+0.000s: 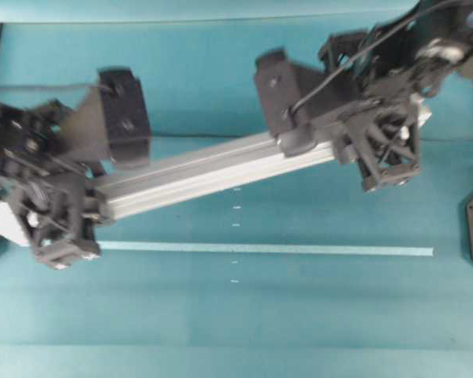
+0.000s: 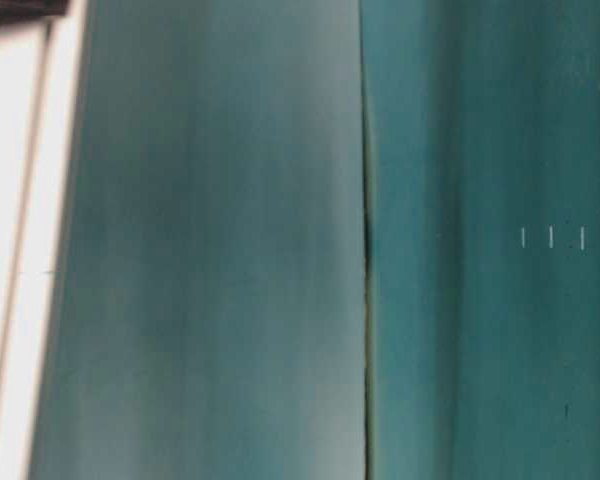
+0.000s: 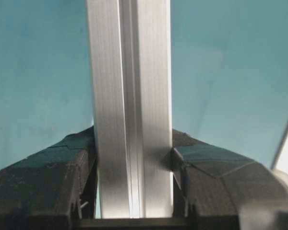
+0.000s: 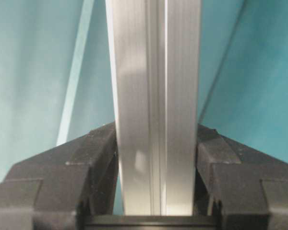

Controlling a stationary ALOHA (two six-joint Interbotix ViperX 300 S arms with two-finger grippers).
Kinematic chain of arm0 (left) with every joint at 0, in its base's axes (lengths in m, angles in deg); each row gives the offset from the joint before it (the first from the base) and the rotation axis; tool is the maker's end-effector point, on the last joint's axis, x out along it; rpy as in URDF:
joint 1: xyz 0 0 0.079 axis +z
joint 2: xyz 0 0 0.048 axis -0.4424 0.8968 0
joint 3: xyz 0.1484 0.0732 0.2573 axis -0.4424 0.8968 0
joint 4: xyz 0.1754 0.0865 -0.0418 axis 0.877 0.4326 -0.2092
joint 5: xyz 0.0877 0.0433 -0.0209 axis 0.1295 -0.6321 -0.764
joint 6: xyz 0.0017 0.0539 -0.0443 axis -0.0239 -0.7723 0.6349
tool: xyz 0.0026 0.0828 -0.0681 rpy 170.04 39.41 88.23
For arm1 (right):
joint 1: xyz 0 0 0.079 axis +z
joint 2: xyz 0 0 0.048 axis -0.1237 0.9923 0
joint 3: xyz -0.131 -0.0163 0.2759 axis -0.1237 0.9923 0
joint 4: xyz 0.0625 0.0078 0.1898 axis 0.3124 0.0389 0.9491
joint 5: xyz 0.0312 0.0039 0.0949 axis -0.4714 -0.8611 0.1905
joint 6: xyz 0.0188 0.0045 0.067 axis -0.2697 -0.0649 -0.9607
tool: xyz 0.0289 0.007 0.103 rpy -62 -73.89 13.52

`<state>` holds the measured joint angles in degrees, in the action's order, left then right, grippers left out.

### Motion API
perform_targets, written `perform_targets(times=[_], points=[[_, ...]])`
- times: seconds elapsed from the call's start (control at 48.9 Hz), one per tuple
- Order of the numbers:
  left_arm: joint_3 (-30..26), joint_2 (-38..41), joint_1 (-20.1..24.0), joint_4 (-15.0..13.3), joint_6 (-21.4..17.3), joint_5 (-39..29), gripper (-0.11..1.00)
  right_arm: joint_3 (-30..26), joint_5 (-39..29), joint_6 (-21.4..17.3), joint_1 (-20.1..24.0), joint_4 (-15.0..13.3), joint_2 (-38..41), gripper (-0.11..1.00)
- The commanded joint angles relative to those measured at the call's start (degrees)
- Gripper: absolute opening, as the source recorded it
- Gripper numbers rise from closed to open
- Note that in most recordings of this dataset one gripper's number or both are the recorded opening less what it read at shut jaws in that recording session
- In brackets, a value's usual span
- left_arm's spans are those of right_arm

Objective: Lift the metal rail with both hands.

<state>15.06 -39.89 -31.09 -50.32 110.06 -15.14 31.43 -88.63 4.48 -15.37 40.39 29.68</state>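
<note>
The metal rail (image 1: 213,169) is up off the table (image 1: 299,315) by the look of it: seen from overhead it looms large and slants across the middle, its left end lower in the picture and its right end further away, while the table-level view shows teal cloth and the raised bar along its left edge. That reads to me as a lift already under way, maybe close to finished

At the left end, the left end effector (image 3: 133,163) is clamped on the rail, one black finger (image 3: 48,172) pressed to each side of the grooved silver face. At the right end, the right end effector (image 4: 156,163) grips it the same way, its fingers (image 4: 62,177) tight against both flanks. Both wrist views show the bar running straight away from the jaws with teal well behind it, which fits a bar held in the air

So the grasping is done with both hands, and the raising looks done or nearly so. What may be left is only to level it, since one end sits further away than the other, and to hold it steady

Below the rail, the thin pale tape strip (image 1: 268,250) lies flat on the table, well apart from the bar, with a few small white marks (image 1: 236,224) crossing near its middle
</note>
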Motion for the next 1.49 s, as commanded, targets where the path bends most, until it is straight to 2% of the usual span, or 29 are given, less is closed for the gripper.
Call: perform_targets(times=[0.0,0.205,0.389,0.512,0.634,0.901,1.126,1.474], points=[[-5.6,-0.1,0.5,-0.1,-0.4,-1.1,0.32,-3.2,0.6,-2.4,0.9,0.2,-1.1,0.42],[-9.2,1.6,0.6,0.1,-0.8,-6.8,0.32,-3.3,0.3,-4.4,1.0,0.2,-2.2,0.42],[-9.4,1.8,1.9,0.4,-0.7,-7.3,0.32,-3.0,0.2,-5.3,1.3,0.2,-2.0,0.42],[-8.6,2.2,2.6,0.7,-1.3,-7.6,0.32,-2.9,-0.4,-9.3,1.8,0.2,-1.8,0.42],[-7.4,2.2,4.3,0.7,-3.9,-7.6,0.32,-2.9,-2.1,-14.5,2.5,0.2,-1.8,0.42],[-5.2,2.2,8.9,0.7,-9.2,-7.0,0.32,-1.7,-3.3,-18.8,4.7,0.2,-1.8,0.42],[1.5,2.3,9.2,0.7,-12.6,-1.2,0.32,4.7,-1.3,-21.9,5.5,0.2,-2.1,0.4],[13.3,3.2,9.3,0.7,-13.2,13.0,0.32,19.5,12.3,-22.2,6.3,0.4,-2.9,0.4]])
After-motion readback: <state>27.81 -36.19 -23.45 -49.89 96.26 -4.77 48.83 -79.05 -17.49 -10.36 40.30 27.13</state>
